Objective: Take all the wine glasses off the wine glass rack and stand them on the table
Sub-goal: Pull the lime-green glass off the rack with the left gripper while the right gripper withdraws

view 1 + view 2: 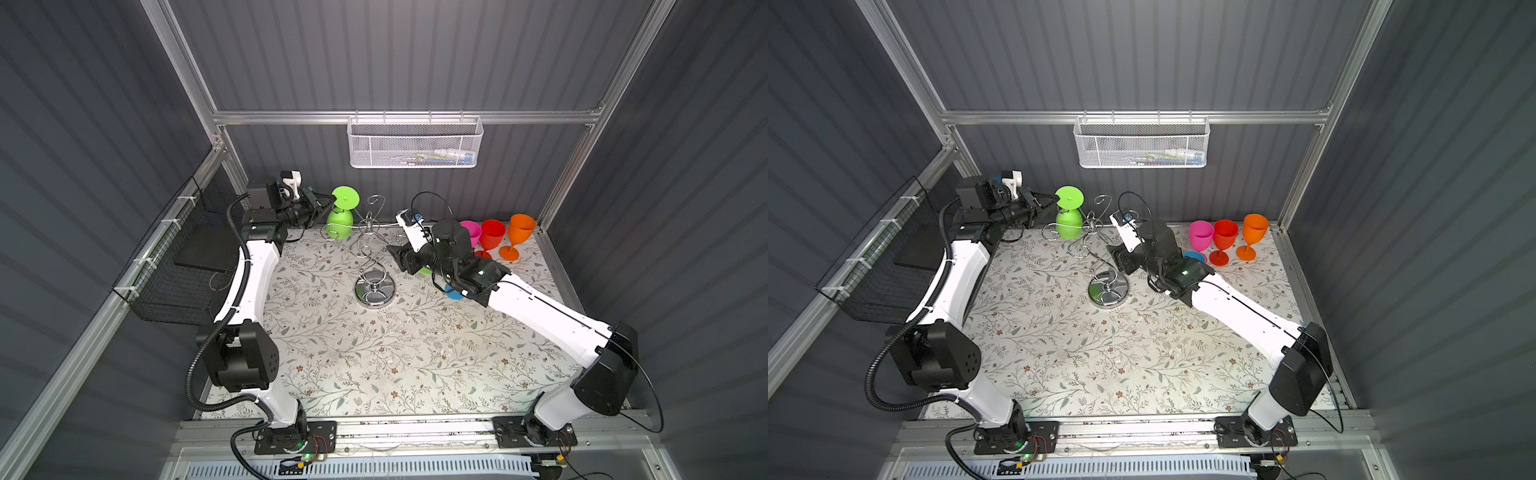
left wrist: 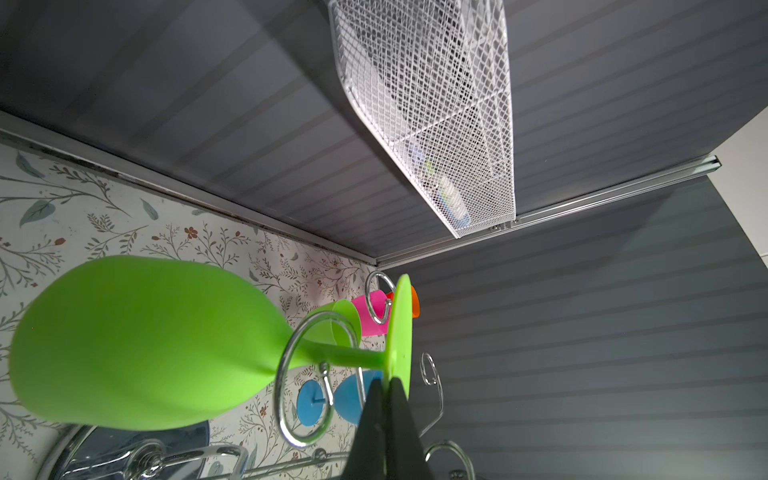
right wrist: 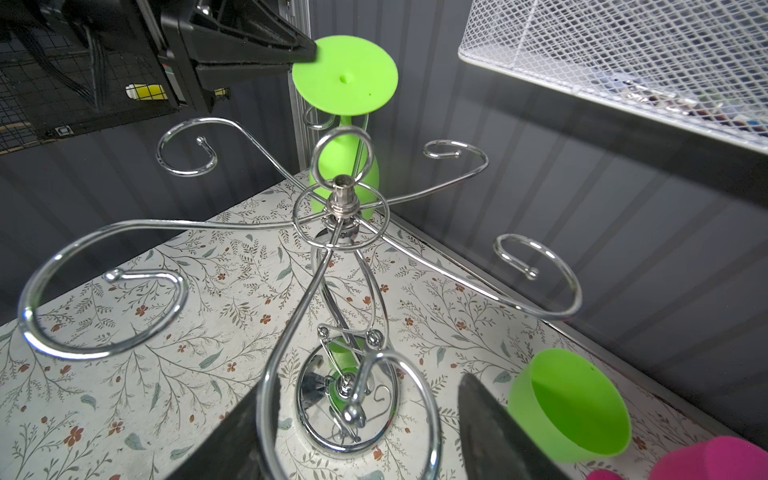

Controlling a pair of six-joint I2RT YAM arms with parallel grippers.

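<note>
A lime-green wine glass (image 1: 340,219) (image 1: 1069,223) hangs upside down at the back of the chrome wine glass rack (image 1: 375,289) (image 1: 1108,291). In the left wrist view its stem (image 2: 353,356) runs through one scroll loop (image 2: 286,374), close to the bowl (image 2: 137,345). My left gripper (image 1: 328,202) (image 1: 1053,200) (image 2: 388,409) is shut on the edge of the glass's round foot (image 2: 401,332) (image 3: 345,75). My right gripper (image 1: 397,254) (image 3: 361,424) is open, its fingers on either side of a near scroll arm (image 3: 415,374) of the rack.
Pink (image 1: 471,230), red (image 1: 493,235) and orange (image 1: 520,230) glasses stand at the back right. A second green glass (image 3: 569,403) and a blue one (image 2: 357,399) lie by the right arm. A white mesh basket (image 1: 415,143) hangs on the back wall. A black wire basket (image 1: 178,266) lines the left wall.
</note>
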